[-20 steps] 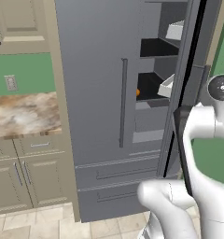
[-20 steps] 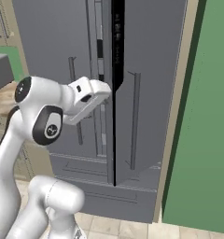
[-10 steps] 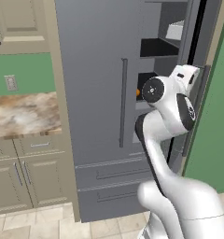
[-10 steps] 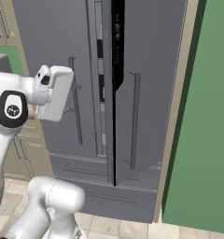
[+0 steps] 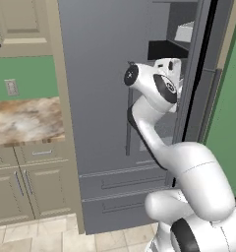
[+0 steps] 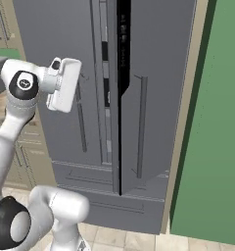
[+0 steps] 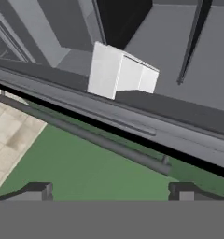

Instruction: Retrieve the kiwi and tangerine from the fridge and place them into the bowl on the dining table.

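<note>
In front of the fridge [image 5: 110, 74], hanging at mid-height with the gripper [image 7: 109, 189] spread wide and gripping nothing. In the hand view, showing two dark fingertips [image 7: 37, 190] far apart at the bottom, with bare gap between them and no object touching either pad. Looking past those tips at a long dark bar handle [image 7: 86, 135] running slantwise across the picture, apart from the fingers, and beyond it at the dark edge of the open door. Further in, showing a white box-shaped bin [image 7: 121, 72] sitting against the dark interior.

In the left base view, rising from the lower right as a white arm [image 5: 159, 128], bending at a dark-capped joint and pointing the hand toward the narrow opening between the slate-grey left door and the open right door [image 5: 201, 74]. Inside that opening, showing dark shelves and a pale bin [image 5: 184, 33] near the top. Standing beside beige cabinets [image 5: 26, 187] and a marbled counter [image 5: 24, 120] to the left.

In the right base view, holding the white hand [image 6: 65, 83] up in front of the left door, just beside its vertical handle [image 6: 80, 117], with the dark slit of the fridge interior to the right. No telling from these views where the tangerine or kiwi is lying inside.
</note>
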